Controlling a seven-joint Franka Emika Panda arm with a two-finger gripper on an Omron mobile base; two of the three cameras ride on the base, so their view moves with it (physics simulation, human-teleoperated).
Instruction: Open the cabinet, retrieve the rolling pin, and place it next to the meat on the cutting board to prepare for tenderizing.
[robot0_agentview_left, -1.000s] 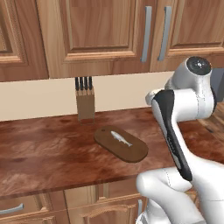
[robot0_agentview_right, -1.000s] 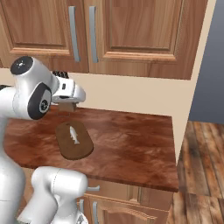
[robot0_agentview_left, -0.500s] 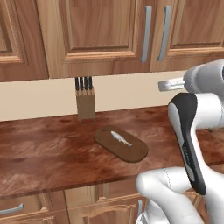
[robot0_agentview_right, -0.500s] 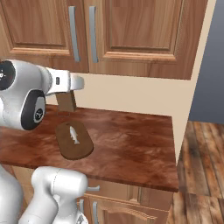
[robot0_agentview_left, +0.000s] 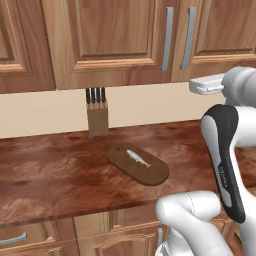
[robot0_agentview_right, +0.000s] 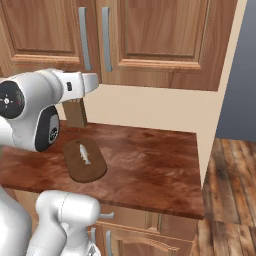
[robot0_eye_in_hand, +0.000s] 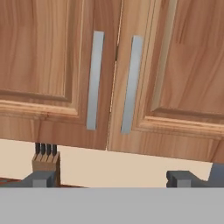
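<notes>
The tool (robot0_eye_in_hand: 113, 178) stands wide apart, holding nothing, facing the shut cabinet (robot0_eye_in_hand: 57, 65).

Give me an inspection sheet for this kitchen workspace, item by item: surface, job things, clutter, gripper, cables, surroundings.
Surface: reddish-brown marbled counter, bare apart from the items below.
Job's things: cabinet doors shut, two grey bar handles side by side; cutting board flat on the counter; meat lying on the board; rolling pin nothing seen.
Clutter: knife block upright against the back wall.
Grippers: gripper open, fingers empty, facing the cabinet handles.
Cables: nothing seen.
Surroundings: drawer fronts below the counter; wooden floor beside it.
</notes>
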